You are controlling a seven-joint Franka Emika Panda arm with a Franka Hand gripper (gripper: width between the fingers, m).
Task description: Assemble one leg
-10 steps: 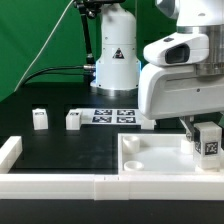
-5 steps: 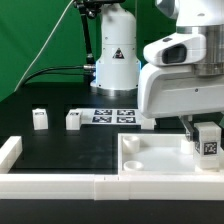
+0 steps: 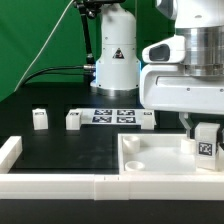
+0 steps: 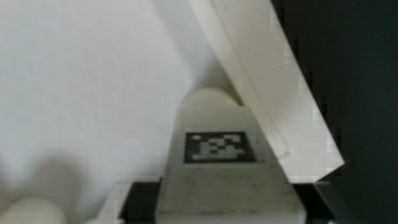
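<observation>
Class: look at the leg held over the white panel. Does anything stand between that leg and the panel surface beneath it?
A round white socket does. The pincer holds the leg upright at the panel's near corner on the exterior view's right; the panel surface beside it looks bare.

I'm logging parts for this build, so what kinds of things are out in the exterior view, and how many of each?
Legs: 4, three loose on the table, one at the gripper over the panel.
Large white panel: 1.
Marker board: 1.
White border rails: 2, one across the front, one at the exterior view's left.
Total: 8.
</observation>
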